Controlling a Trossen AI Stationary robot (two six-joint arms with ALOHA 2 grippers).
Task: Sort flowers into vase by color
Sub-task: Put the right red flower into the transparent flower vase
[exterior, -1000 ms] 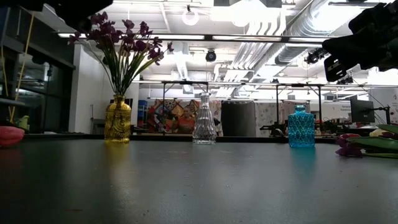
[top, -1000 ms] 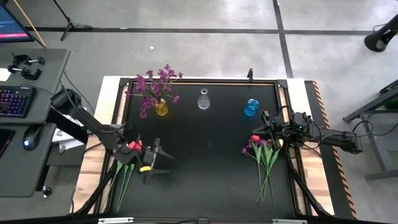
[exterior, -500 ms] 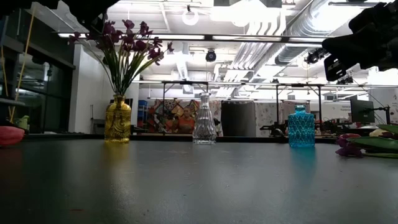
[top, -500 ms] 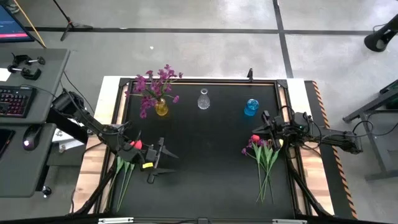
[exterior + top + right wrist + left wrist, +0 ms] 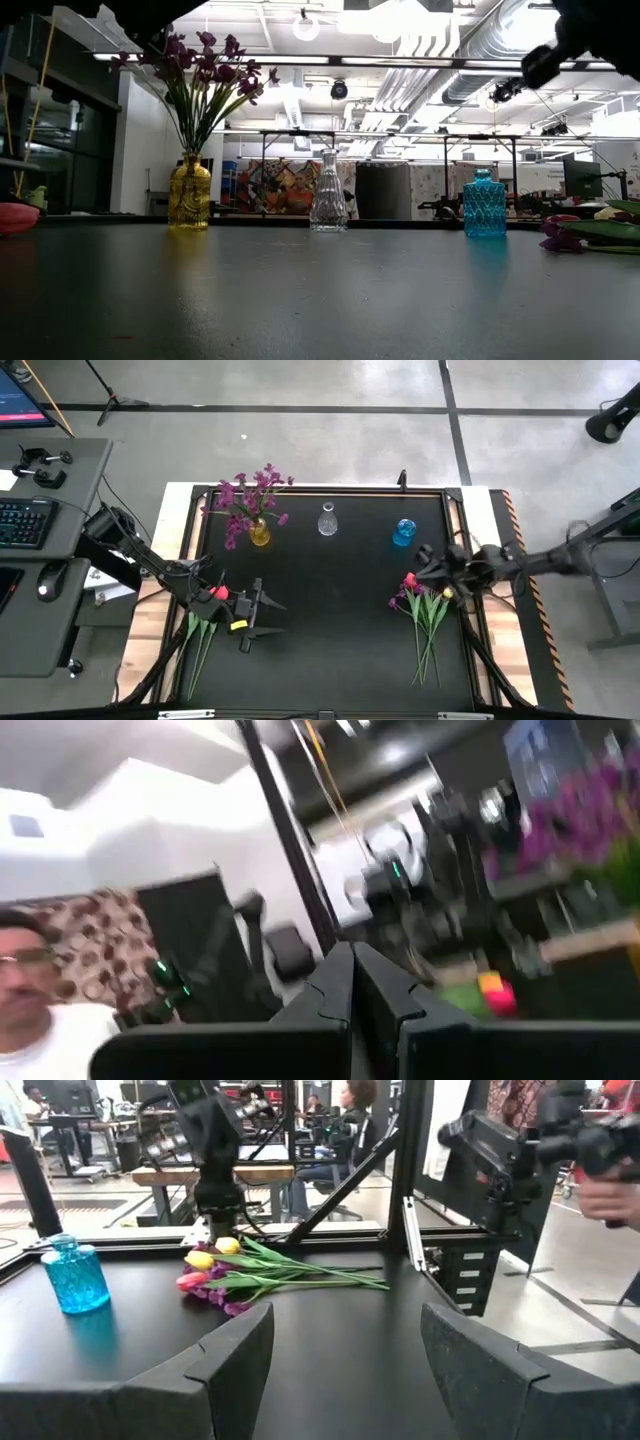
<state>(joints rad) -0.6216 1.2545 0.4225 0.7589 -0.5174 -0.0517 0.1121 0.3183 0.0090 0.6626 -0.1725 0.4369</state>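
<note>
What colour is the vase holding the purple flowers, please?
Yellow: the vase shows best in the low view.

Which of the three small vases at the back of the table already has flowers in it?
The yellow vase, the one on the left arm's side of the row, holds the purple flowers. The clear vase in the middle and the blue vase are both empty.

Black tabletop point(image 5: 330, 630): yellow vase point(image 5: 259, 535) with purple sprays point(image 5: 247, 500) at eleven o'clock, clear vase point(image 5: 327, 521) at twelve, blue vase point(image 5: 403, 533) at one. Mixed flower bunch point(image 5: 427, 615) lies at three, tulips point(image 5: 203, 622) at nine.
</note>
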